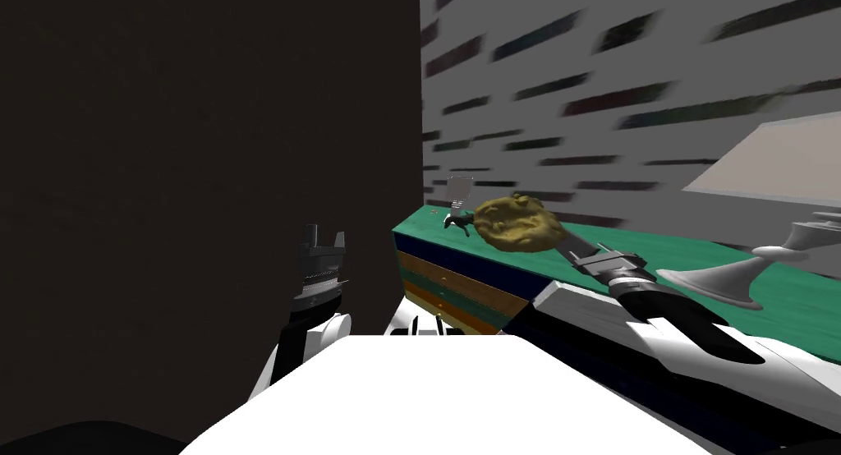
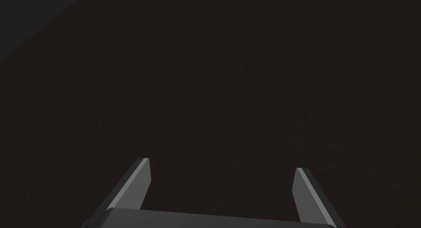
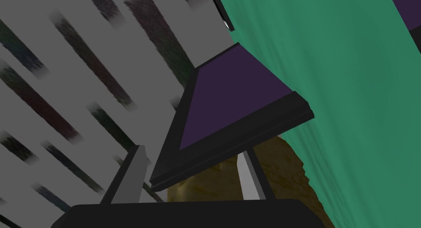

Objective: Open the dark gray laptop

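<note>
The laptop (image 1: pixel 460 189) stands on a green-topped dresser (image 1: pixel 706 257), its lid raised. In the right wrist view its lid (image 3: pixel 230 94) is a dark frame around a purple screen. My right gripper (image 3: pixel 192 149) is open near that lid. In the head view the right gripper (image 1: pixel 457 221) reaches past a brown lumpy object (image 1: pixel 517 222). My left gripper (image 1: pixel 323 238) points up beside a dark flat surface (image 1: pixel 205 187), and its fingers stand open (image 2: pixel 220 164).
The brown lump (image 3: pixel 283 172) sits just under my right hand on the green top (image 3: pixel 349 94). A grey stemmed object (image 1: pixel 731 282) lies on the dresser to the right. Coloured drawer fronts (image 1: pixel 448 282) face me. A grey streaked wall (image 1: pixel 616 80) runs behind.
</note>
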You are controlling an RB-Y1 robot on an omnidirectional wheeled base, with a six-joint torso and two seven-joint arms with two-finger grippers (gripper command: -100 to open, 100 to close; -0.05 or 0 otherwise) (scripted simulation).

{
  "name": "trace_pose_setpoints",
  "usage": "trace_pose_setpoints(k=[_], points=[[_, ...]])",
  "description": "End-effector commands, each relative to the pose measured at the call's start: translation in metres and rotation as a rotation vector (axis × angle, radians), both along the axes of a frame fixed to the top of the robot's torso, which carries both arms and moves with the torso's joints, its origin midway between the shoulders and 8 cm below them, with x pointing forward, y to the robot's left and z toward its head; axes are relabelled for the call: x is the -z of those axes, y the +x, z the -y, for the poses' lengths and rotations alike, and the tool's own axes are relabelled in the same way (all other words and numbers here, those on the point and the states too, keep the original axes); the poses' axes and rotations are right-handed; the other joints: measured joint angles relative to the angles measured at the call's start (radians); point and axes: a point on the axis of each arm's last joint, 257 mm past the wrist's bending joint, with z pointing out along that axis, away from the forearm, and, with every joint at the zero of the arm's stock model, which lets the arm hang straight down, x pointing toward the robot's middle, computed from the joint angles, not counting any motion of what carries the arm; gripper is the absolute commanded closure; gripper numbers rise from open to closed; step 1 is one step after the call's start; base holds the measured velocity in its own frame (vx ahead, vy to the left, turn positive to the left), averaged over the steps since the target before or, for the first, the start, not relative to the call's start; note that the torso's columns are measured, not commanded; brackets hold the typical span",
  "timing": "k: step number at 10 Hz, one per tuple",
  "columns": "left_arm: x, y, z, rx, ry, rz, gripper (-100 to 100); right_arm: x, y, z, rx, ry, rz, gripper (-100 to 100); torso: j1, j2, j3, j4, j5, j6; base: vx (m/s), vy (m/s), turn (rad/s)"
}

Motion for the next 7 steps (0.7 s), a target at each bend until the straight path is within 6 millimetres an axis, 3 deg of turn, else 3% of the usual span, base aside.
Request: trace_pose_setpoints(k=[1,2,3,4,5,7], points=[[0.0,0.0,0.0,0.0,0.0,0.0,0,0.005,0.003,-0.032,-0.054,0.019,-0.002,100,-0.001,-0.002,-0.001,-0.001,-0.001,0.003,0.108,-0.012,-0.176],[0.0,0.0,0.0,0.0,0.0,0.0,0,-0.001,0.004,-0.025,-0.045,0.009,0.004,100,-0.001,-0.001,-0.001,0.0,0.0,0.001,0.034,0.001,-0.025],[0.0,0.0,0.0,0.0,0.0,0.0,0,-0.013,0.006,-0.008,-0.021,0.017,0.037,100,0.0,0.002,0.001,0.001,0.001,0.001,-0.095,-0.036,0.28],[0.0,0.0,0.0,0.0,0.0,0.0,0,-0.004,0.002,0.001,-0.002,0.025,0.022,100,-0.001,0.008,0.003,0.004,0.004,0.001,-0.144,-0.04,0.291],[0.0,0.0,0.0,0.0,0.0,0.0,0,-0.019,0.006,0.015,0.014,0.033,0.062,100,0.0,0.01,0.005,0.004,0.003,0.005,-0.213,-0.009,0.402],[0.0,0.0,0.0,0.0,0.0,0.0,0,-0.003,-0.002,0.031,0.049,0.049,0.036,100,0.003,0.008,0.004,0.005,0.006,0.009,-0.109,-0.006,0.091]])
